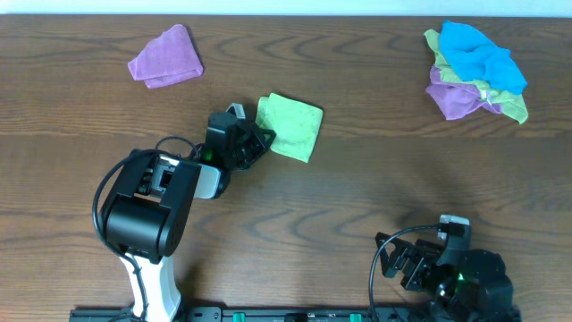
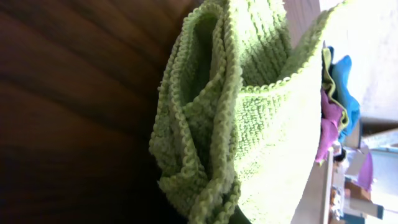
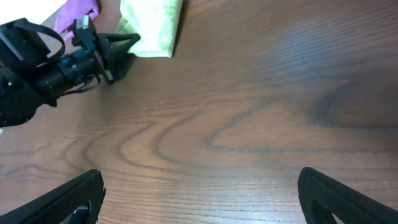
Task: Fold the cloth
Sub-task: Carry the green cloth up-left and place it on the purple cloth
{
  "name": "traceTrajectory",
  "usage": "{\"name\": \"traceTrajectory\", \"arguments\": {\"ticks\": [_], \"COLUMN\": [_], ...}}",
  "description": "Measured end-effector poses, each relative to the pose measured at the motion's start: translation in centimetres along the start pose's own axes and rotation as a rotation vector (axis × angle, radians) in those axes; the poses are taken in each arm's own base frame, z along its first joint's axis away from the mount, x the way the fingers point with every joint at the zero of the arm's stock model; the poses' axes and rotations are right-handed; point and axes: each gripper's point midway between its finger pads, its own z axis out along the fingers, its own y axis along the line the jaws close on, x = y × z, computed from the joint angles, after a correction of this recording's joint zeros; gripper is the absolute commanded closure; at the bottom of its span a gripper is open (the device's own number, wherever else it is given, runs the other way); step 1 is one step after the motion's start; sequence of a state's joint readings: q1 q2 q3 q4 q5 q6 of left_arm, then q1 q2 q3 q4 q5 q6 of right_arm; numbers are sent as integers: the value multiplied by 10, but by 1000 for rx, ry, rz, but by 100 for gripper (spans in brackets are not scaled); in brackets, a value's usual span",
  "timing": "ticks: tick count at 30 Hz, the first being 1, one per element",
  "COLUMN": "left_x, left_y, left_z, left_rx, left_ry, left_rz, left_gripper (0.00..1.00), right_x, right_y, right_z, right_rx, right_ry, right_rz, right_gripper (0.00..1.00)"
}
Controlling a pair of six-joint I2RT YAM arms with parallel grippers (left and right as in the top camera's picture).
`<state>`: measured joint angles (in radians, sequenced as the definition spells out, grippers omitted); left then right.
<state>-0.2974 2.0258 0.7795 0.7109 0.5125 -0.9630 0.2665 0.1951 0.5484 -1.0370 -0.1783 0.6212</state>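
A green knitted cloth (image 1: 293, 125) lies folded on the wooden table, just behind the centre. My left gripper (image 1: 259, 139) is at its near-left corner and looks shut on the bunched edge. In the left wrist view the cloth (image 2: 261, 124) fills the middle of the frame with its layered folds right at the camera, and the fingers are hidden behind it. The right wrist view shows the cloth (image 3: 152, 25) and the left gripper (image 3: 134, 40) with its tips together against it. My right gripper (image 3: 199, 193) is open and empty over bare wood at the front right (image 1: 407, 264).
A folded purple cloth (image 1: 167, 58) lies at the back left. A pile of blue, green and purple cloths (image 1: 474, 72) sits at the back right, also in the left wrist view (image 2: 336, 106).
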Motion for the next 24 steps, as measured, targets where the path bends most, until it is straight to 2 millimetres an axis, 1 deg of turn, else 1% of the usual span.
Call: {"name": "traceTrajectory", "arguments": {"ticks": [2, 4, 6, 7, 9, 10, 14, 16, 18, 20, 22, 24], "left_x": [0, -5, -15, -23, -39, -47, -92, -119, -151, -174, -192, -214], "left_y": [-7, -19, -42, -57, -76, -81, -98, -109, -118, -125, -129, -129], "left_z": [2, 4, 7, 8, 9, 9, -6, -17, -33, -46, -57, -70], "left_rx": [20, 53, 107, 135, 149, 151, 107, 95, 76, 64, 57, 49], "left_ry": [13, 23, 24, 21, 24, 19, -7, -39, -87, -133, -175, -234], "left_rz": [7, 20, 45, 59, 62, 65, 44, 43, 46, 53, 59, 68], "left_gripper": [94, 94, 95, 94, 94, 94, 94, 95, 94, 94, 94, 94], "right_x": [0, 0, 0, 0, 0, 0, 0, 0, 0, 0, 0, 0], "right_y": [0, 0, 0, 0, 0, 0, 0, 0, 0, 0, 0, 0], "right_z": [0, 0, 0, 0, 0, 0, 0, 0, 0, 0, 0, 0], "right_rx": [0, 0, 0, 1, 0, 0, 1, 1, 1, 2, 2, 1], "right_ry": [0, 0, 0, 0, 1, 1, 1, 1, 2, 2, 2, 2], "right_rz": [0, 0, 0, 0, 0, 0, 0, 0, 0, 0, 0, 0], "right_gripper": [1, 1, 1, 1, 1, 1, 1, 1, 1, 1, 1, 1]}}
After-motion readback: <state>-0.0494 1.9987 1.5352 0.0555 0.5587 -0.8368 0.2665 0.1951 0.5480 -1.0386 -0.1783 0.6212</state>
